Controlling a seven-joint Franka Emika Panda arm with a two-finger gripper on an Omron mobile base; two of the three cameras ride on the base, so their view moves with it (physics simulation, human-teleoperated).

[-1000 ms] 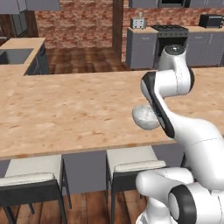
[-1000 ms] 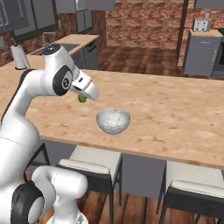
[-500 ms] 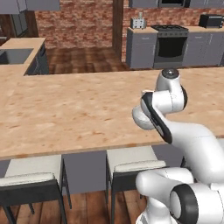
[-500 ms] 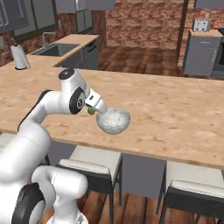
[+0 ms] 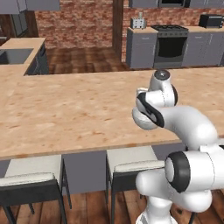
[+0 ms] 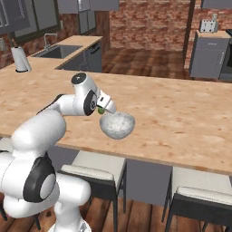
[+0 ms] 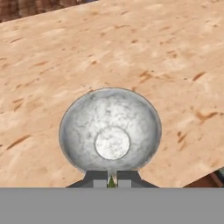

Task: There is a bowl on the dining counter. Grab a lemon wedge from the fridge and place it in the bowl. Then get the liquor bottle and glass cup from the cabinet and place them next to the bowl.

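Here the dining counter runs long and broad, a light wood-grain top with darker flecks, its front edge squared off over grey panelling. Pale cushioned stools on dark frames tuck under that edge. Behind stands a red brick wall, with grey cabinets and a dark stove at the back of the room; a sink with a tap sits in the far worktop, a paper-towel roll beside it.

The bowl sits on the counter near the front edge: round, shallow, speckled grey-white, with a paler flat disc at its bottom. From the hand view its inside looks mottled like stone and bare.

The gripper hangs at the bowl's left rim, just above it, not touching the rim as far as can be told. The two dark fingertips stand close together with a narrow gap, and a small green sliver, the lemon wedge, is pinched between them. The right base view shows the same green bit at the fingers, over the rim's edge.
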